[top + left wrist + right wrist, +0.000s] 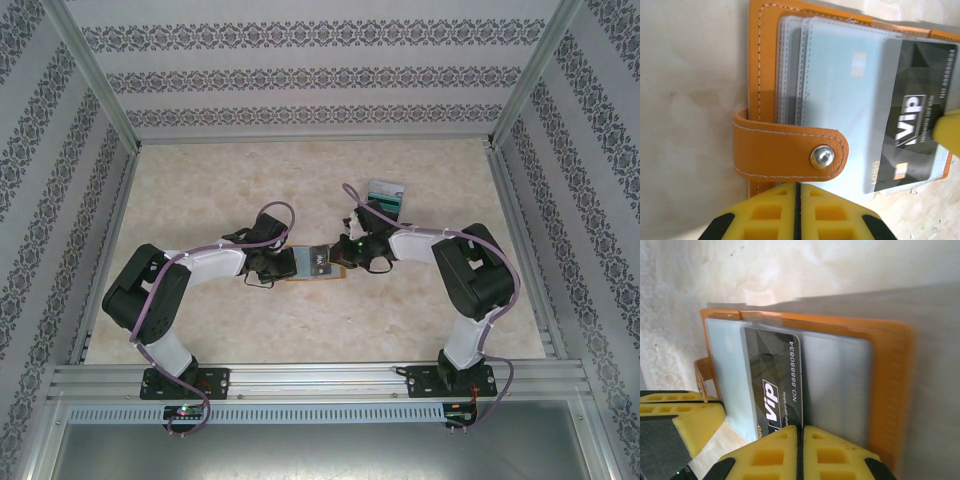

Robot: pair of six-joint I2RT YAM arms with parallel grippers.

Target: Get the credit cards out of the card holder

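The card holder is lying open on the marbled table at the centre of the overhead view. The left gripper is sitting at its 9 o'clock end and the right gripper at its 3 o'clock end. A clear box with teal contents is standing at about 1 o'clock from the holder, partly masked by the right arm's cable.

In the left wrist view, the left gripper's yellow fingers are pressing together with only a thin dark seam between them. They are meeting the holder's 6 o'clock edge just below the snap strap. The contact itself is hiding under the tips, so I cannot tell whether any leather is being pinched.

A black VIP card is sticking partway out of a frosted sleeve toward 3 o'clock, its end just inside the frame. A blurred yellow fingertip of the right gripper is resting on it there. A pale grey-blue card is sitting inside the sleeve beside it. What the sleeves stacked behind are carrying is too hazy to read.

In the right wrist view, the right gripper's fingers are also closing flush together, at the 6 o'clock corner of the VIP card. Whether the card is being caught between them is not showing. The holder's 3 o'clock side is smearing into blur.
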